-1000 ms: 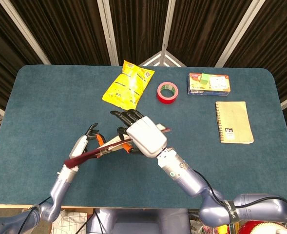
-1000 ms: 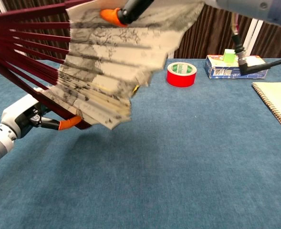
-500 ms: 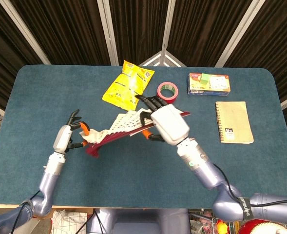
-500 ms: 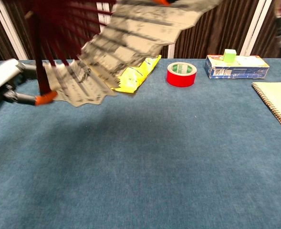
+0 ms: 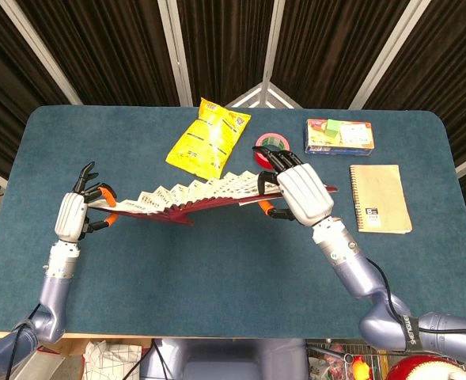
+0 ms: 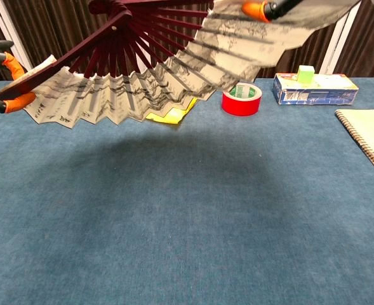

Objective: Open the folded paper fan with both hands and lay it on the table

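The paper fan (image 5: 197, 195) is spread wide and held in the air above the blue table (image 5: 217, 269). Its dark red ribs (image 6: 142, 44) and printed paper pleats (image 6: 123, 95) fill the top of the chest view. My left hand (image 5: 72, 214) pinches the fan's left end rib with orange-tipped fingers (image 6: 12, 101). My right hand (image 5: 300, 190) grips the right end rib, its back toward the head camera. In the chest view only its fingertips (image 6: 258, 9) show at the top edge.
A yellow snack bag (image 5: 207, 137), a red tape roll (image 6: 242, 99) and a blue box (image 5: 339, 136) lie along the table's far side. A spiral notebook (image 5: 380, 198) lies at the right. The fan's shadow falls on the middle of the table.
Both hands have moved apart, the left one leftward and the right one rightward. The fan has spread from a narrow wedge to a wide, nearly level arc.
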Available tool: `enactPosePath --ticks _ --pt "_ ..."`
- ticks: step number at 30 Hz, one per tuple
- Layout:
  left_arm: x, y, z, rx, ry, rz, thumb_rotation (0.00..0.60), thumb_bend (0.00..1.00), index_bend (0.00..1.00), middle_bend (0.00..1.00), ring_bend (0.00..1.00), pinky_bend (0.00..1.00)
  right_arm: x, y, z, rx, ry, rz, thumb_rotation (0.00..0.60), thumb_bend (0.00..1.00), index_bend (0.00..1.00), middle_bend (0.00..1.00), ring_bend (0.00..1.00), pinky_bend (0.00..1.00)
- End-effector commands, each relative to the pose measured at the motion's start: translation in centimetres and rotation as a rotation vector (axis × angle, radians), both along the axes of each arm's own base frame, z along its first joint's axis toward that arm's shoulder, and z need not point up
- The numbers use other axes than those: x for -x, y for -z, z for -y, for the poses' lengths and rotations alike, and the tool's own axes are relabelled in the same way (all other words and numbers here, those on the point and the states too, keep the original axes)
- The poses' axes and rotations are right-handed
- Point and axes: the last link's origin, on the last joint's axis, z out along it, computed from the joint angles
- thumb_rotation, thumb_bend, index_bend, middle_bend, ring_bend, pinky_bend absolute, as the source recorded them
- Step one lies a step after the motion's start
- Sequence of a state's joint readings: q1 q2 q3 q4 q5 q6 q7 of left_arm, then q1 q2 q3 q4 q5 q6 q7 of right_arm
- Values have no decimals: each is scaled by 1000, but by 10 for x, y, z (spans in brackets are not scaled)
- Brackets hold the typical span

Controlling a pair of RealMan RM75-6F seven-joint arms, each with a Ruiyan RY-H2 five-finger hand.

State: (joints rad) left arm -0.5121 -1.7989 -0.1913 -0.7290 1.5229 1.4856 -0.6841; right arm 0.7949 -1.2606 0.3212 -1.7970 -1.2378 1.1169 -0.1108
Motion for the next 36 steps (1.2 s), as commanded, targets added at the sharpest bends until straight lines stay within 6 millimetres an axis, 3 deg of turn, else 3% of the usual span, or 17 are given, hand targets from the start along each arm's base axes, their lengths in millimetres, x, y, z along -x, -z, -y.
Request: enactPosePath --ticks 1,10,26,28,31,33,36 --pt "-4 1 2 -26 30 -18 600 488 718 493 18 181 5 6 1 3 0 -7 600 493 923 157 214 205" --pt "-15 4 7 -76 93 -61 600 485 717 493 18 181 26 21 6 22 13 -67 600 501 927 157 216 205" --pt "-4 6 10 -119 90 -155 600 486 716 493 18 181 52 31 12 8 74 -103 600 500 916 157 216 196" --pt "-4 8 10 -117 91 -160 600 485 716 493 18 181 56 34 11 -5 82 -116 600 501 832 157 203 163" --pt "-6 11 10 -129 101 -192 600 485 717 493 18 181 70 43 10 -69 140 -231 600 432 533 145 132 92" --pt "-7 12 11 -136 106 -200 600 485 716 493 18 180 74 42 11 -57 159 -323 600 331 313 109 88 72" --pt "-7 12 11 -147 107 -218 600 485 715 493 18 180 80 41 13 -29 185 -401 600 291 183 78 70 67"
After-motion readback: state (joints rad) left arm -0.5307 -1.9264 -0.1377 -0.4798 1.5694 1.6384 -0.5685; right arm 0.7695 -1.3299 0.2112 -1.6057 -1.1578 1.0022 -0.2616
